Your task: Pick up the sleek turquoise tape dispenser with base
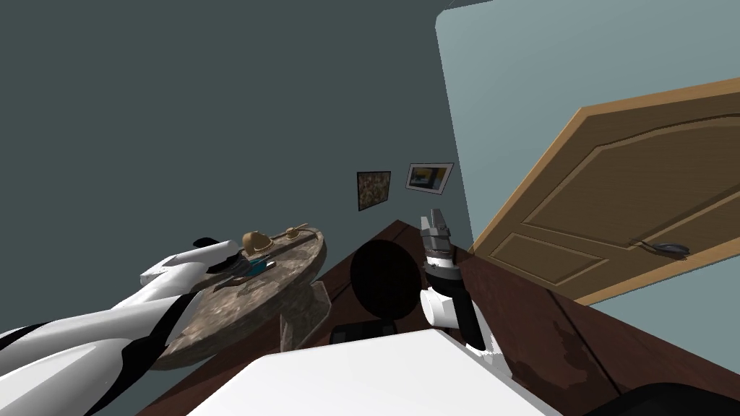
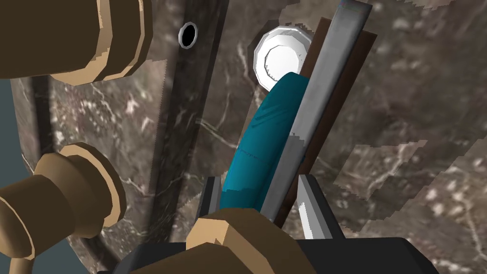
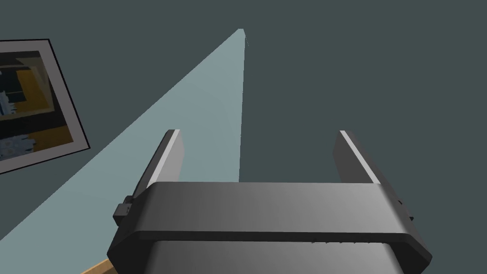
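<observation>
On the round marbled counter [image 1: 238,318], at 9 o'clock in the head view, the left tool [image 2: 259,183] is seen closed on the turquoise tape dispenser [image 2: 266,128]. One finger [image 2: 212,190] is pressed to the turquoise side, the other to the edge of the dark base. The dispenser's long axis is laid straight out from the tool, toward its 12 o'clock, and ends at a white hub [image 2: 280,57]. Whether the base rests on the counter or is clear of it cannot be told.

At the tool's 9 o'clock, brown knobs [image 2: 76,190] are crowded close, so a straight lift is judged safer than a sideways pull. The grip is given by the left wrist view. In the head view the dispenser is a small turquoise patch at the forearm's end, and the counter's round top is only partly shown.

At 3 o'clock of the counter, well apart, the right tool [image 3: 259,135] is held raised with fingers spread, nothing between them.
</observation>
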You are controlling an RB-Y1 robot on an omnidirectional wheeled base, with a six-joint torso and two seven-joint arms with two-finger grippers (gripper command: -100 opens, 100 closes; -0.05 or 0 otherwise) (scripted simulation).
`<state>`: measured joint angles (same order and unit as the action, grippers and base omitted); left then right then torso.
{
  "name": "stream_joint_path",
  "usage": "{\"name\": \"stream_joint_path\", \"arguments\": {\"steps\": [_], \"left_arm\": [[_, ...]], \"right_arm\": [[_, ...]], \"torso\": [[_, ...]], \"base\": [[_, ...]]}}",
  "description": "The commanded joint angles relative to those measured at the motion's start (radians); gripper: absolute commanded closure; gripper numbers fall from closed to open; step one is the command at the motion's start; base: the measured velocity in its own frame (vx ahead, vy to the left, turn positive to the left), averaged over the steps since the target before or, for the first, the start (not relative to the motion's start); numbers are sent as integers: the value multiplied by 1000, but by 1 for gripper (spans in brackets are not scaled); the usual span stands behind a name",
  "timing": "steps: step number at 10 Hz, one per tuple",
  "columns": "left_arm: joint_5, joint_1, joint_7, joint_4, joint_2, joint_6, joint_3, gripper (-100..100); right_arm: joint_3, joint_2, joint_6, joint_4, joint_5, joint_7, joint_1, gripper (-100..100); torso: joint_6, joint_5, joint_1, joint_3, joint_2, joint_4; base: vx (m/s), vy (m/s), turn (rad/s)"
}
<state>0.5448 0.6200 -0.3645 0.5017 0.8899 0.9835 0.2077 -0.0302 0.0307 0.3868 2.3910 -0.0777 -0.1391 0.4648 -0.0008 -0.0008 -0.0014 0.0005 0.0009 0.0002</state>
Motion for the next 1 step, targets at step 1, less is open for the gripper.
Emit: {"name": "stream_joint_path", "arguments": {"steps": [1], "left_arm": [[0,0,0,0,0,0,0,0]], "right_arm": [[0,0,0,0,0,0,0,0]], "torso": [[0,0,0,0,0,0]], "base": [[0,0,0]]}}
